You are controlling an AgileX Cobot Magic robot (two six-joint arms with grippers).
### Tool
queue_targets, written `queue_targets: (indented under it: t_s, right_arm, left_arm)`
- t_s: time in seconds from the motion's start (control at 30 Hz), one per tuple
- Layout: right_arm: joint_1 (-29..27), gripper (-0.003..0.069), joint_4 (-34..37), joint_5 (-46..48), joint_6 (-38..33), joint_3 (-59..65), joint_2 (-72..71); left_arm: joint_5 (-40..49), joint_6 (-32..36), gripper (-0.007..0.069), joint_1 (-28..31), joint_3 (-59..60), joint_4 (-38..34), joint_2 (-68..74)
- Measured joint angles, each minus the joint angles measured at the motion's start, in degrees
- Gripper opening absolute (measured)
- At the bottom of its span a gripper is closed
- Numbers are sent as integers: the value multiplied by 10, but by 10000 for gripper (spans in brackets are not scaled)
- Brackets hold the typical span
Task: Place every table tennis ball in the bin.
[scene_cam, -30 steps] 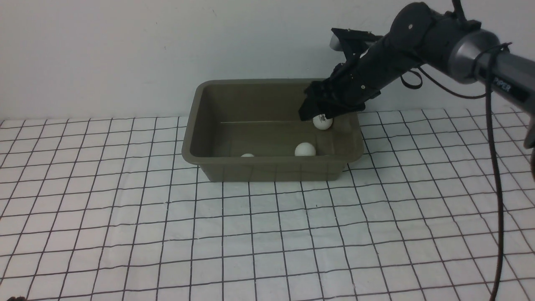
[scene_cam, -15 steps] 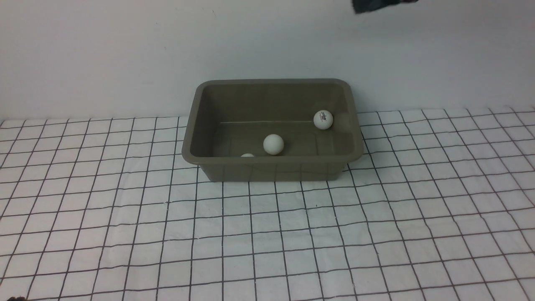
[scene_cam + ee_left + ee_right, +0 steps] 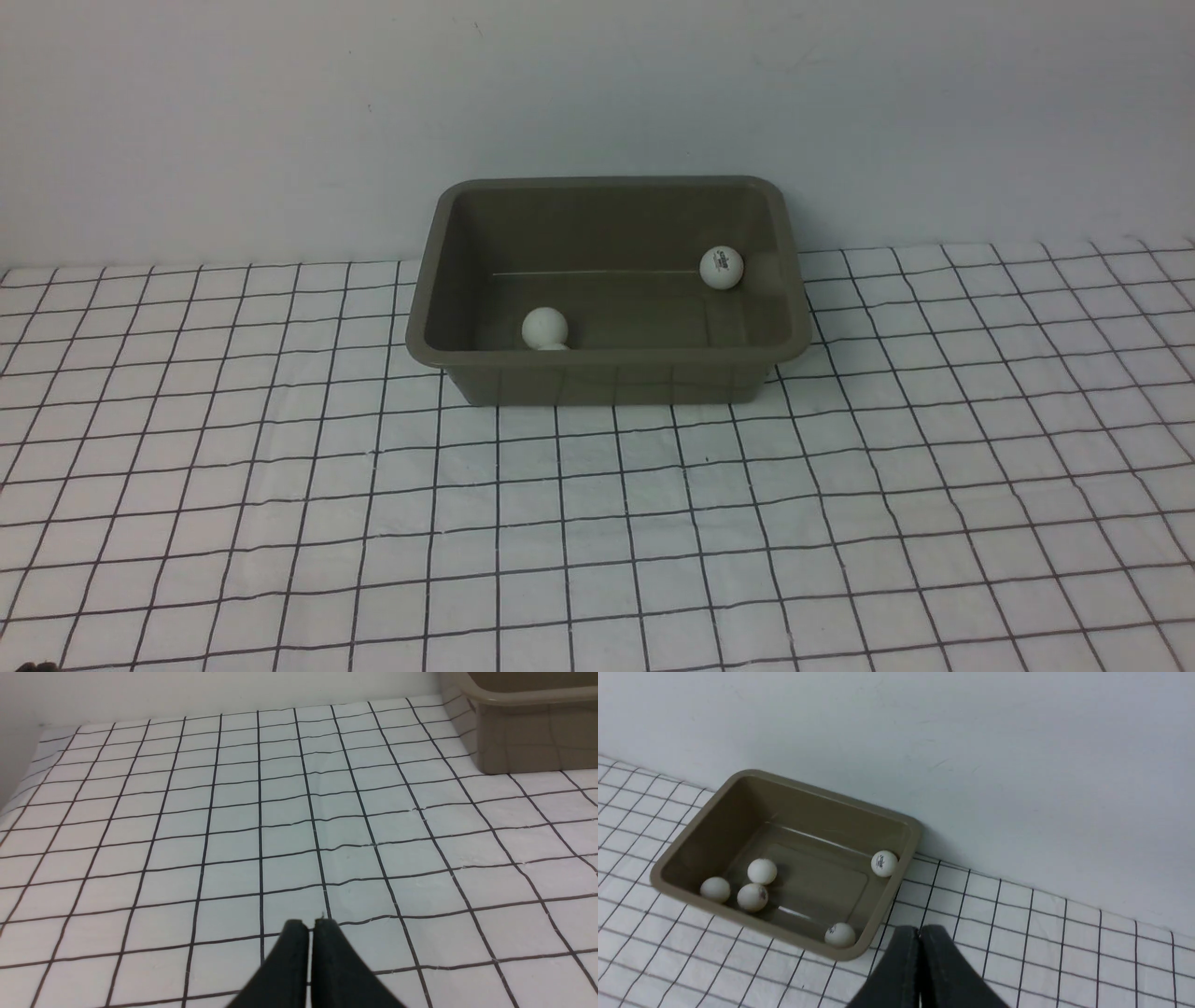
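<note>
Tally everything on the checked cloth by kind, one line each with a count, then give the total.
Small matte white table tennis balls, all inside the tub: 5
Rectangular olive-brown plastic tub: 1
Total: 6

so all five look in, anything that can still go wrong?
One table tennis ball sits against the bin's sloping wall near a corner; it may roll down and knock others, though it should stay inside. The front view shows only three balls, so counting from it alone could trigger a needless retry.
</note>
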Motion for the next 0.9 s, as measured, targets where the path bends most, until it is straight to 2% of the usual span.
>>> queue_targets:
  t_s: [0.1, 0.47, 0.6, 0.9]
  right_arm:
    - [0, -16, 0, -4, -3, 49, -54]
    - [0, -16, -2, -155, -12, 434, -411]
    - [0, -18, -2, -192, -12, 559, -502]
    - [0, -18, 7, -207, -12, 726, -618]
  left_arm:
    - [0, 0, -4, 0, 0, 0, 0]
    - [0, 0, -4, 0, 0, 0, 0]
    - [0, 0, -4, 0, 0, 0, 0]
    - [0, 0, -4, 0, 0, 0, 0]
